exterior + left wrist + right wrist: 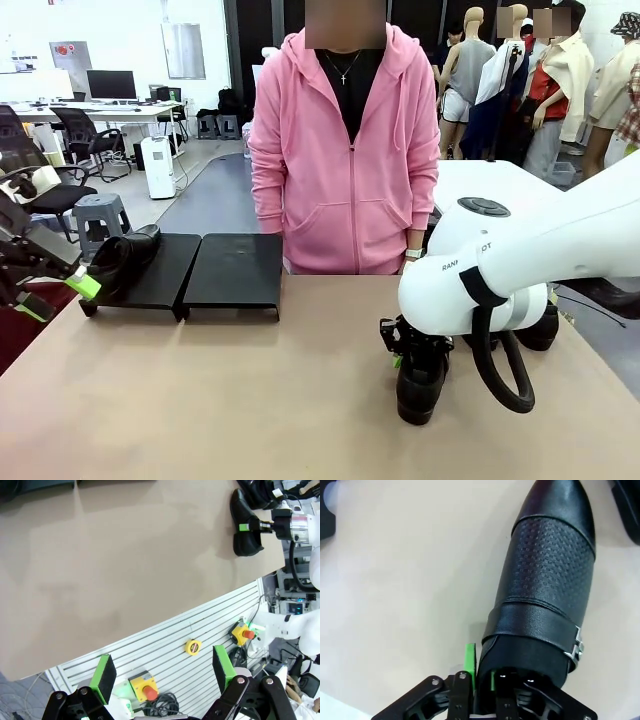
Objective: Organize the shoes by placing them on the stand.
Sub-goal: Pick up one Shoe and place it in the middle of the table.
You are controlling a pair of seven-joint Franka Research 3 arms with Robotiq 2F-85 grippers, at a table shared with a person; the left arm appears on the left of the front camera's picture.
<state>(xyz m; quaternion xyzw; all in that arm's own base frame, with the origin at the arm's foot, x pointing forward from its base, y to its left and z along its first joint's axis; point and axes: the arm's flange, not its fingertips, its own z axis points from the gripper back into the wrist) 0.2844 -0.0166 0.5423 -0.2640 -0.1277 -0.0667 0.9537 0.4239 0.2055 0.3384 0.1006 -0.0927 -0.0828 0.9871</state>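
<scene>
A lab-like office: desk (100, 108), monitor (111, 84), swivel chairs (85, 135), emergency-stop buttons (148, 692) beside the table (125, 555).

The shoe (545, 595) between the right gripper (481, 674) jaws is seen as black: toe glossy and plain, vamp woven in texture, strap smooth, buckle (577, 647) silver; its pads (469, 657) are green; the table (395, 580) around the jaws is tan; left gripper (164, 672) pads are green too; beyond its jaws a white slatted panel (165, 630) and yellow boxes (142, 685) topped red are noted.
</scene>
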